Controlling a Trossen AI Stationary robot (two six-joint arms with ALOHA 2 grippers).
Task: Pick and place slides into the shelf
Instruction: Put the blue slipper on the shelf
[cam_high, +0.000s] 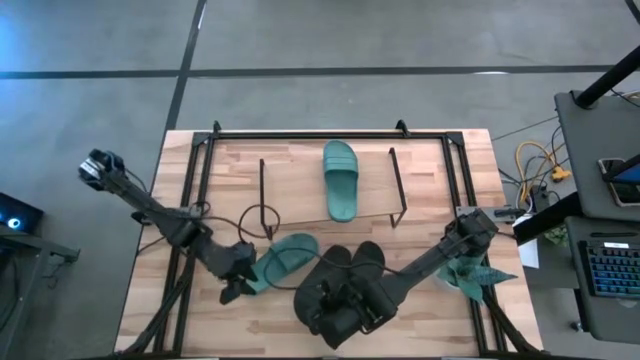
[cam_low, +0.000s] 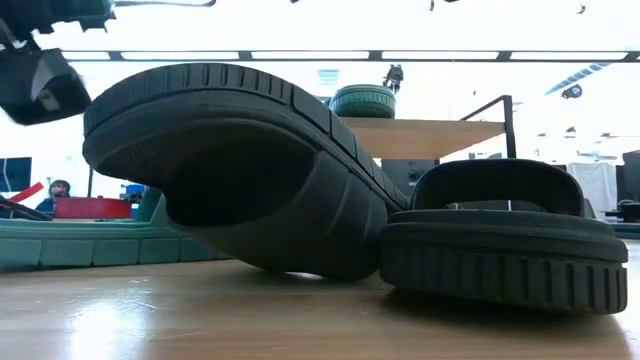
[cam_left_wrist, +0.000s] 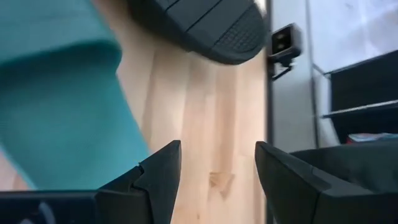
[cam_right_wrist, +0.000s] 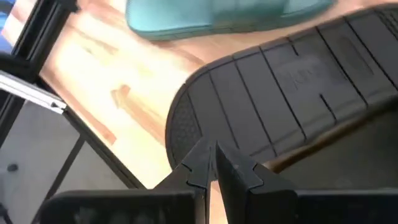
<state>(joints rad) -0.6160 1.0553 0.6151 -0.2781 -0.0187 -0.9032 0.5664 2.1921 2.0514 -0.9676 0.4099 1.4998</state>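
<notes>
Right tool (cam_right_wrist: 211, 163) is pinched shut on nothing above the black slide, which lies tilted near the bench (cam_high: 420, 330) front; grip it before swinging to the shelf (cam_high: 372, 165). Left tool (cam_left_wrist: 214, 168) gapes empty beside the teal slide (cam_high: 285, 258)

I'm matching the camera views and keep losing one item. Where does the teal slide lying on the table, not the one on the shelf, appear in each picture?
High view: teal rubber slide on the table, left of centre, by the left hand.
Low view: left edge, behind the tilted black rubber slide.
Left wrist view: fills the upper left.
Right wrist view: along the top.
Shared landmark: that black slide's ribbed sole.
</notes>
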